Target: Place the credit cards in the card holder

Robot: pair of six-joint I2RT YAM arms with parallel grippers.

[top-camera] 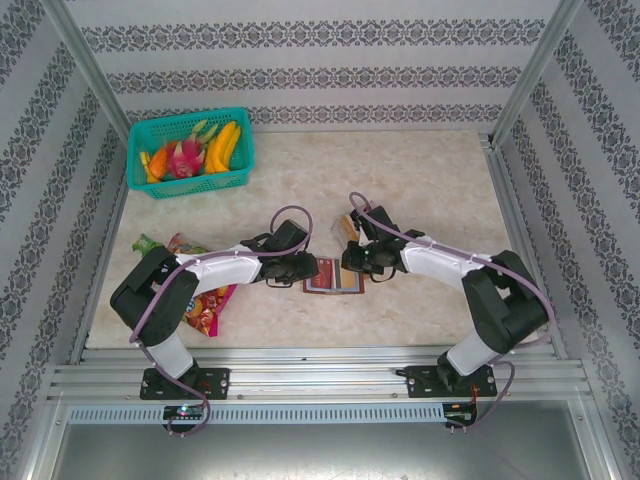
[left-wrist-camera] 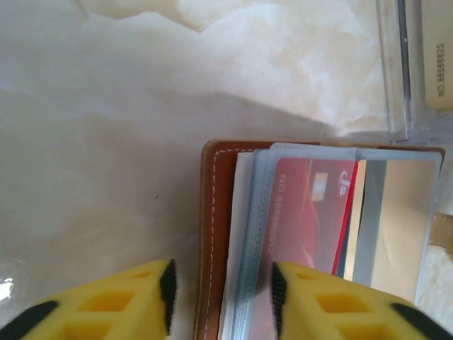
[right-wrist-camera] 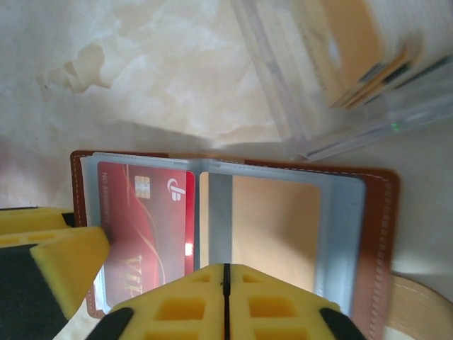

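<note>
The brown leather card holder [top-camera: 333, 281] lies open on the table between my two grippers. A red credit card [right-wrist-camera: 141, 227] sits in its left clear sleeve and a tan card [right-wrist-camera: 283, 227] in its right sleeve. My left gripper [left-wrist-camera: 223, 297] is open and straddles the holder's stitched left edge [left-wrist-camera: 212, 212] and the sleeve edges beside the red card [left-wrist-camera: 304, 219]. One of its yellow fingers [right-wrist-camera: 49, 262] rests at the holder's left side. My right gripper [right-wrist-camera: 226, 273] is shut with nothing between its fingers, low over the near edge of the middle sleeve.
A clear slotted stand [right-wrist-camera: 340, 71] with upright cards stands just beyond the holder [top-camera: 348, 228]. A colourful snack packet [top-camera: 205, 305] lies at the left. A teal basket of fruit [top-camera: 190, 152] sits at the back left. Metal rails border the table.
</note>
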